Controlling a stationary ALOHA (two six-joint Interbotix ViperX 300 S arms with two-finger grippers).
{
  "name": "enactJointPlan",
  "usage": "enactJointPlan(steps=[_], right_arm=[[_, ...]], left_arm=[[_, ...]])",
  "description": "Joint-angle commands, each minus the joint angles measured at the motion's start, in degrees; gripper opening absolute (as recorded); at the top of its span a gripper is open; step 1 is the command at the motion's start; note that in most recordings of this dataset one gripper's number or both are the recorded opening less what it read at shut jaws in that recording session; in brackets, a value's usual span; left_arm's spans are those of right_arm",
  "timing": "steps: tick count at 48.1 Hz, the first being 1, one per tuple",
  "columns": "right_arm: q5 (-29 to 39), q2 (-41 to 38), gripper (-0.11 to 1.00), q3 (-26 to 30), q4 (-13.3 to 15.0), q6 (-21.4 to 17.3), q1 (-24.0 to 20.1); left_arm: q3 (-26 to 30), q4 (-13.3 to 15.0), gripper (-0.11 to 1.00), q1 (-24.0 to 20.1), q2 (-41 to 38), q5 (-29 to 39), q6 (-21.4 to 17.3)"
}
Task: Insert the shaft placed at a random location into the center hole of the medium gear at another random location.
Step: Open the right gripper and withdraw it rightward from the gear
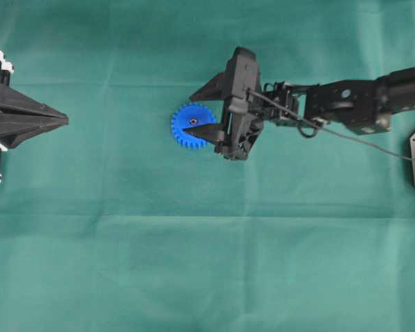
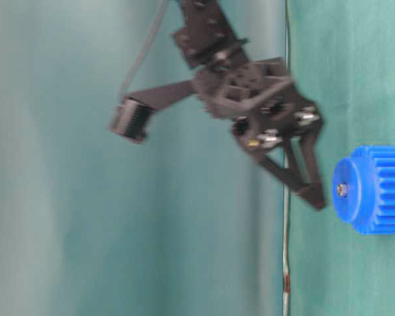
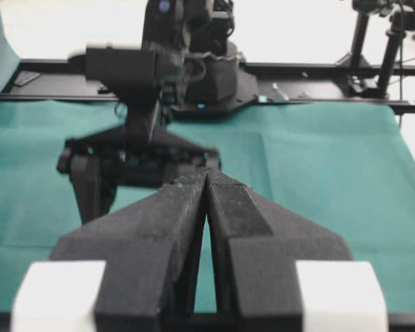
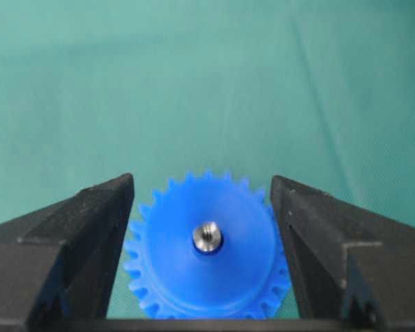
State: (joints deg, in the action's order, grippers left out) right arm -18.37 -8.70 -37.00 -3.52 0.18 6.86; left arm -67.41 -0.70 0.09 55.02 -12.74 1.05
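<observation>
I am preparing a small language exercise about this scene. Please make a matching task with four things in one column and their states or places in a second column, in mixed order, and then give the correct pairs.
Things:
1. shaft
2. medium gear
3. left gripper
4. right gripper

States:
A. open, fingers on both sides of the gear
B. shut, far from the gear
C. blue, lying flat on the green cloth
D. seated in the center hole

Pairs: 1-D, 2-C, 3-B, 4-A

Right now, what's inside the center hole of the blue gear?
The shaft sits in the center hole of the medium gear, its silver end showing at the hub. How deep it goes is hidden by the gear.
</observation>
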Motion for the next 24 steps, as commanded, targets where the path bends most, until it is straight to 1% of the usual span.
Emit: enactJointPlan(steps=[1, 13, 24], right_arm=[[1.1, 4.5, 0.8, 1.4, 0.0, -0.2, -0.2], [4.7, 11.7, 0.8, 0.9, 0.2, 0.0, -0.1], [5.4, 14.9, 0.8, -0.1, 0.2, -0.1, -0.1]], left_arm=[[1.2, -0.1, 0.0, -0.2, -0.3, -0.3, 0.0], [1.2, -0.1, 0.0, -0.2, -0.1, -0.3, 0.0], [1.2, 0.0, 0.0, -0.2, -0.1, -0.3, 0.0]])
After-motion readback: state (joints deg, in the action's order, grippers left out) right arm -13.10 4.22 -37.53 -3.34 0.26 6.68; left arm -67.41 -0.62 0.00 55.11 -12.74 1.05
